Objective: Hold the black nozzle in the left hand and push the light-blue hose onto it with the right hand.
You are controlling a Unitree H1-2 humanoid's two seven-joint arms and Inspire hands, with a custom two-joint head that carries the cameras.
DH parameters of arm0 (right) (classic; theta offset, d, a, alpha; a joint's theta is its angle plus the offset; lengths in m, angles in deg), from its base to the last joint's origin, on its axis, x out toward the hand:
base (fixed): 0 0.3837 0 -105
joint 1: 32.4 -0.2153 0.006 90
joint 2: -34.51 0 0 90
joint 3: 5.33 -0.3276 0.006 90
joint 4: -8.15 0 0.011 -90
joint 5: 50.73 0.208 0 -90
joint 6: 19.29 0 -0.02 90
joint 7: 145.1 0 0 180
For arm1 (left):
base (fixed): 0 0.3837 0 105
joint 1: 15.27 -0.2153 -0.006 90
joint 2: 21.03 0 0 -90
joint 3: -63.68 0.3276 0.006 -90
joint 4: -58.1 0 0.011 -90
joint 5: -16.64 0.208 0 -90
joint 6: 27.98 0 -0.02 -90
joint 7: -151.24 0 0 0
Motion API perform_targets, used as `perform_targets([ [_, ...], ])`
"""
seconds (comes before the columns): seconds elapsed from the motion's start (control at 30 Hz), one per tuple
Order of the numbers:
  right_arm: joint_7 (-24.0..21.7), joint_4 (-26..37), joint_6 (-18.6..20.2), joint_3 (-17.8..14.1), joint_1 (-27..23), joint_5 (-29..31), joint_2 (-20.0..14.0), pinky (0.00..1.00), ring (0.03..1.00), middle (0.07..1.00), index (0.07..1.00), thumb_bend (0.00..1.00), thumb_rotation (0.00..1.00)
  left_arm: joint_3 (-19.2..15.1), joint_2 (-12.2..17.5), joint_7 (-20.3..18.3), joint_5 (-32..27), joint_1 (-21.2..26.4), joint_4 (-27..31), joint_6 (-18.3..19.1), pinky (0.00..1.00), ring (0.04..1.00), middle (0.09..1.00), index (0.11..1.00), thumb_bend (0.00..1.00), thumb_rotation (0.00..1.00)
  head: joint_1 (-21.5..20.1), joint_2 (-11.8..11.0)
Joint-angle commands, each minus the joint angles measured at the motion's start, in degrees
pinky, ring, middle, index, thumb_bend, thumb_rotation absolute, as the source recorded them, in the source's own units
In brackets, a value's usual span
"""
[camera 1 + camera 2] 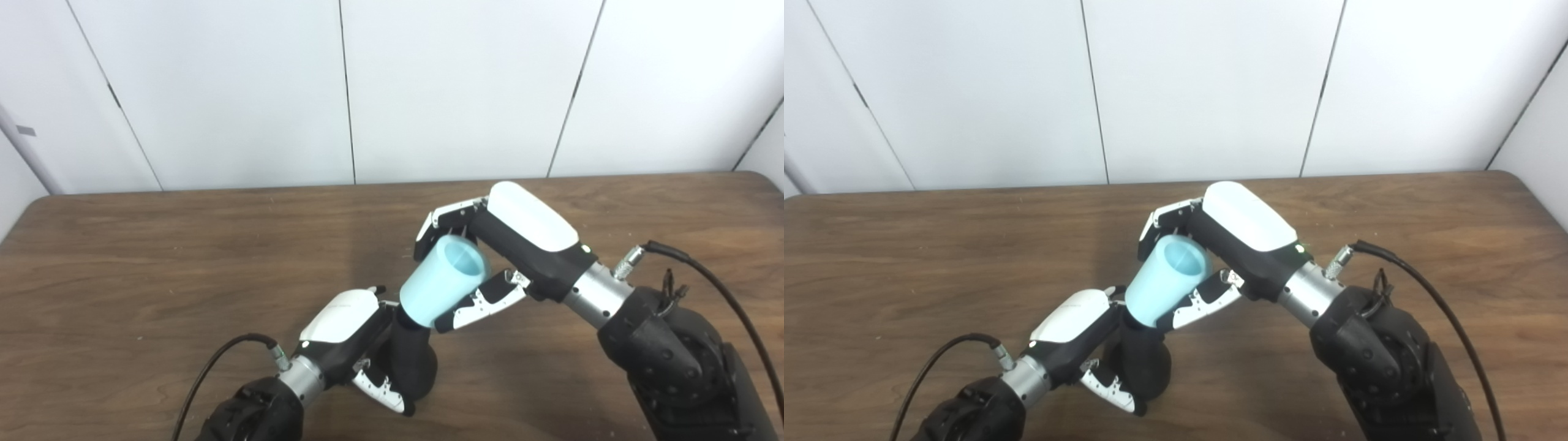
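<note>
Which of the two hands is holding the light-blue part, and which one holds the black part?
The right hand holds the light-blue hose, fingers wrapped around it. The left hand grips the black nozzle below, nearer the robot.

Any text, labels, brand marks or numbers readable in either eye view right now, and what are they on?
None: no readable text in either view.
The light-blue hose, black nozzle, left hand, right hand and table show no print.
Small grey tag on the wall: blank or too small to read.
</note>
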Motion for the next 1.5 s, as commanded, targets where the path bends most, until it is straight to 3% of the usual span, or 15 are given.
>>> perform_targets([
  [0.0, 0.2, 1.4, -0.8, -0.3, -1.4, 0.4, -0.2, 0.31, 0.425, 0.489, 0.506, 0.5, 0.0, 1.9, 0.0, -3.7, 0.0, -0.9, -1.2, 0.6, 1.0, 0.683, 0.512, 0.457, 0.52, 0.0, 0.0, 0.1],
  [0.43, -1.2, 1.6, -0.7, 2.3, -0.8, -1.5, 0.5, 0.34, 0.413, 0.488, 0.503, 0.5, 0.0, 2.0, -0.5, -3.6, 0.7, -0.7, -1.3, 0.7, 1.0, 0.683, 0.518, 0.451, 0.52, 0.0, 0.0, 0.3],
  [0.77, -0.1, 0.2, -2.9, 5.4, 1.0, -2.6, 1.4, 0.32, 0.411, 0.505, 0.521, 0.5, 0.0, 2.5, -0.7, -4.5, 1.6, -1.0, -0.2, 1.7, 1.0, 0.674, 0.526, 0.45, 0.52, 0.0, 0.0, 0.6],
  [1.17, 0.3, -1.5, -4.0, 6.9, 0.1, -4.0, 1.9, 0.33, 0.414, 0.504, 0.508, 0.5, 0.0, 3.2, -0.4, -5.6, 1.2, -1.1, 1.3, 3.1, 1.0, 0.676, 0.52, 0.456, 0.52, 0.0, 0.2, 1.3],
  [1.47, -2.7, -2.0, -4.1, 8.4, -1.3, -5.3, 0.7, 0.33, 0.406, 0.505, 0.515, 0.5, 0.0, 3.1, -0.2, -6.0, 0.8, -0.9, 1.5, 3.4, 1.0, 0.68, 0.514, 0.461, 0.52, 0.0, 0.0, 2.1],
])
